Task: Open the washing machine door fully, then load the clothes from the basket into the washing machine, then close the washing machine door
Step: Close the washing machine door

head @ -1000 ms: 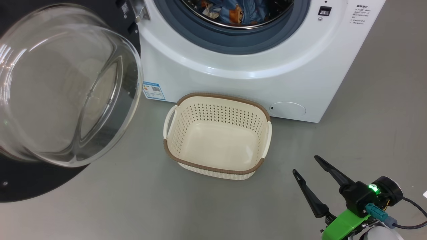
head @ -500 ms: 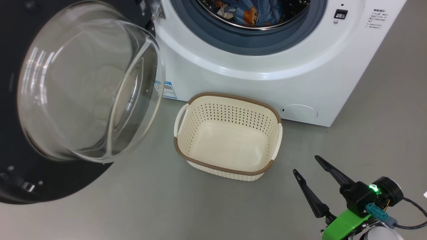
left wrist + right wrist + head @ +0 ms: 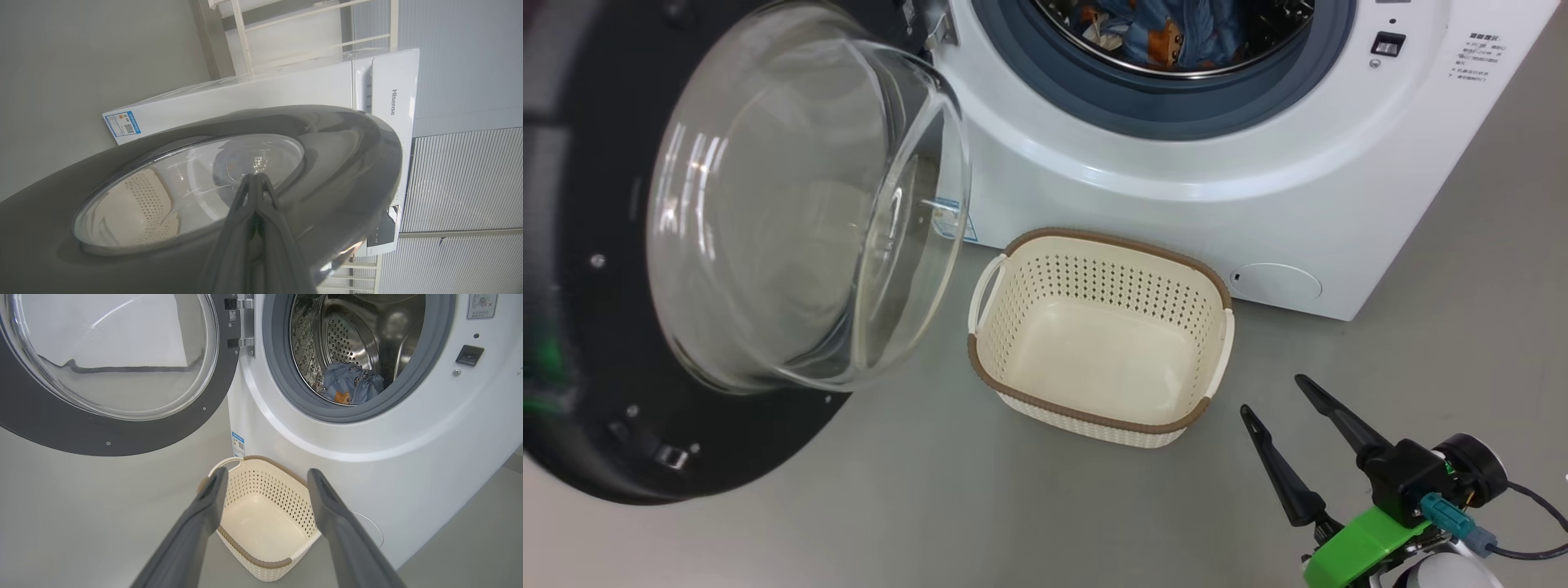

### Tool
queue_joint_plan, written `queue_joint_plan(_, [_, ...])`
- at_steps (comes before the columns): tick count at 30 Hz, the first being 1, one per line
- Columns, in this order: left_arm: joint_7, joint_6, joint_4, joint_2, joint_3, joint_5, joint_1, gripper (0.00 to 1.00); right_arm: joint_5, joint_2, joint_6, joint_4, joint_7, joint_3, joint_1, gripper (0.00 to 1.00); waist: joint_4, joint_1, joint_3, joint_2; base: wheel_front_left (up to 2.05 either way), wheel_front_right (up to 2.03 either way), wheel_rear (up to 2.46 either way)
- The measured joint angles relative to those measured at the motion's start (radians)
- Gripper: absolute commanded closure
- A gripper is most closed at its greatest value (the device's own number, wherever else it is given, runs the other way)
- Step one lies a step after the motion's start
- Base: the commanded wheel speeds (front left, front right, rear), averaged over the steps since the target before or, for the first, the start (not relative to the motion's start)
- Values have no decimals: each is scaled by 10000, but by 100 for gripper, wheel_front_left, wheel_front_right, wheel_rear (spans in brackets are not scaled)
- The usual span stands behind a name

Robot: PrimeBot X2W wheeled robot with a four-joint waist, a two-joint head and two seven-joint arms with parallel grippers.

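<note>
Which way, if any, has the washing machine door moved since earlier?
Yes. The washing machine door has swung right toward the washing machine: it now overlaps the blue label sticker, clear before.

The mouth of the washing machine (image 3: 1176,204) is shown unobstructed, the washing machine door (image 3: 605,392) swung out to the left, its glass bowl bulging over the floor (image 3: 931,506). The basket (image 3: 1086,433) is set low before the machine, beneath the opening; bare floor is seen around it.

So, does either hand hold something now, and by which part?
Nothing is held. The right hand is open and empty. The left hand is shut, its tips at the door, with nothing between them.
</note>
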Motion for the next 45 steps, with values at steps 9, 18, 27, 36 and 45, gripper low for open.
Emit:
queue_joint_plan(9, [690,267,-1292,-456,-915,2,485,100,0,324,0,33,0,-245,30,0,-116,0,-130,0,0,0,0])
queue_joint_plan(18, [876,709,-2445,-957,-1603,25,594,100,0,669,0,73,0,-412,47,0,-409,0,-212,0,0,0,0])
queue_joint_plan(27, [686,897,-2978,-1429,-2380,575,813,100,0,978,0,173,0,-568,283,0,-1145,0,-377,0,0,0,0])
queue_joint_plan(36, [462,1014,-3135,-1695,-2686,740,885,100,-2,1120,0,198,0,-642,405,0,-2019,0,-608,0,0,0,0])
queue_joint_plan(45, [-244,767,-2644,-2000,-2951,1147,700,100,-2,1197,0,213,0,-675,405,0,-2846,0,-699,0,0,0,0])
